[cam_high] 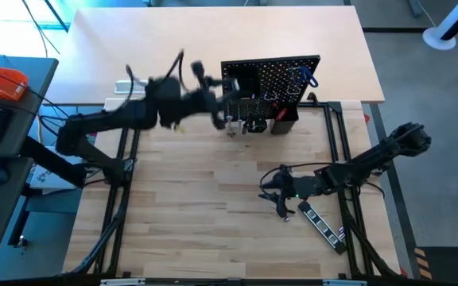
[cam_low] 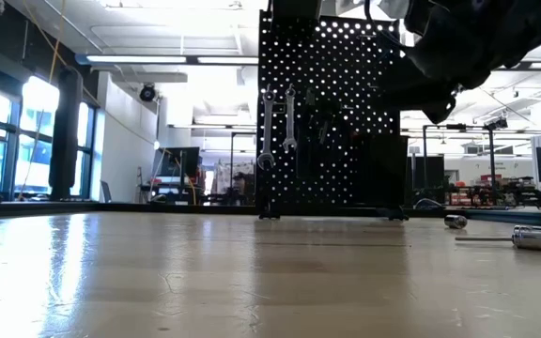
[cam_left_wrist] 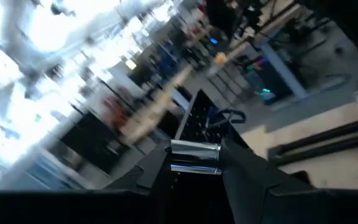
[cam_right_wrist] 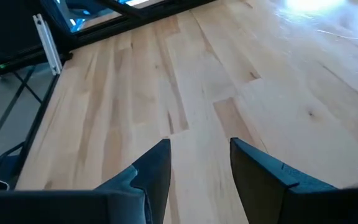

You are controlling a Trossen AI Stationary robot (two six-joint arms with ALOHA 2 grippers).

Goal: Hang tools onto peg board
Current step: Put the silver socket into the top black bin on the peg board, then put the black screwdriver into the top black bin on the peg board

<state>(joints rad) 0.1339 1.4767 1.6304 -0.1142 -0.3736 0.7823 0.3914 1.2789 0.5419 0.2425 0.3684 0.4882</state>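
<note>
Peg board (cam_high: 270,83) stands upright near the surface's far edge, two wrenches (cam_low: 278,127) already hung. The left gripper (cam_high: 230,119), at the board's front, holds a chrome tool (cam_left_wrist: 195,157) in its jaws; next it needs lining up with the black bin on the board. The right gripper (cam_high: 270,191), jaws apart and empty, hovers near the striped bar (cam_high: 322,226) by the near right corner.

Left gripper (cam_high: 230,119) is crowding peg board (cam_high: 273,75) front; board itself right ahead. Right gripper (cam_high: 270,189): bare table (cam_high: 189,206) lying ahead, striped bar (cam_high: 322,226) sitting just behind.
</note>
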